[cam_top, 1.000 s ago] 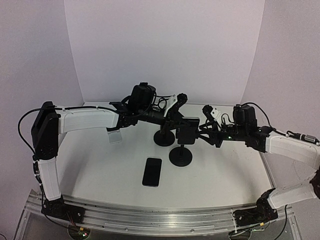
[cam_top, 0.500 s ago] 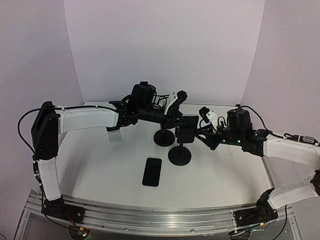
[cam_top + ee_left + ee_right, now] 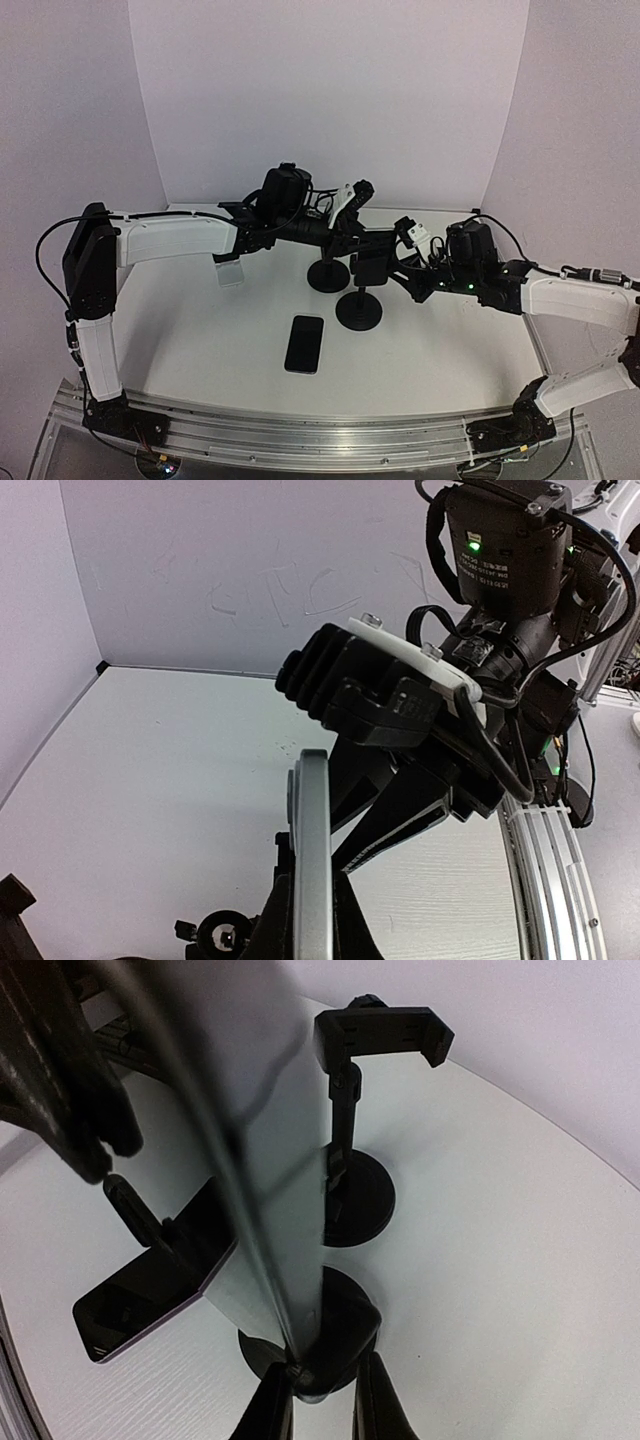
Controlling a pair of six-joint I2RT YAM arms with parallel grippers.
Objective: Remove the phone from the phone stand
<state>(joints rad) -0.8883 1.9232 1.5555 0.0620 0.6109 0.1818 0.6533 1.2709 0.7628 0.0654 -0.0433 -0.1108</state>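
Where: phone sits clamped on the stand, above the surface, between the 2 arms.
Pointing: on edge, thin sides toward each arm; long axis looks upright, but I can't be sure.
Grip: right gripper straddles the phone's edge; whether it is pinching, I cannot tell. Left gripper is pressed together by the phone's top; on what is unclear.
Risk: pulling against the clamp could tip the stand into the 2nd stand just behind.
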